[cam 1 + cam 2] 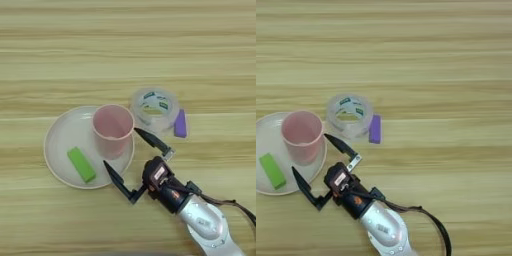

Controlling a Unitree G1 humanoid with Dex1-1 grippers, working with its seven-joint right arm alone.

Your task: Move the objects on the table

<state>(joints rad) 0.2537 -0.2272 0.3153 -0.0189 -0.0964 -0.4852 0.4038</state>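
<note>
A pink paper cup [112, 128] stands upright on the right part of a pale round plate [62, 135]. On the plate's front left lies a green rectangular block [81, 164]. Just right of the cup sits a clear tape roll [154, 106] with a green-white label, and a small purple block [180, 124] rests against its right side. My right gripper [120, 147] is open, its two black fingers spread wide just in front and to the right of the cup, over the plate's right rim. One fingertip [137, 131] lies between cup and tape roll. Nothing is held.
The silver forearm [205, 222] comes in from the bottom right, with a black cable [235, 204] trailing beside it. The light wood-grain table [125, 45] stretches bare behind the objects.
</note>
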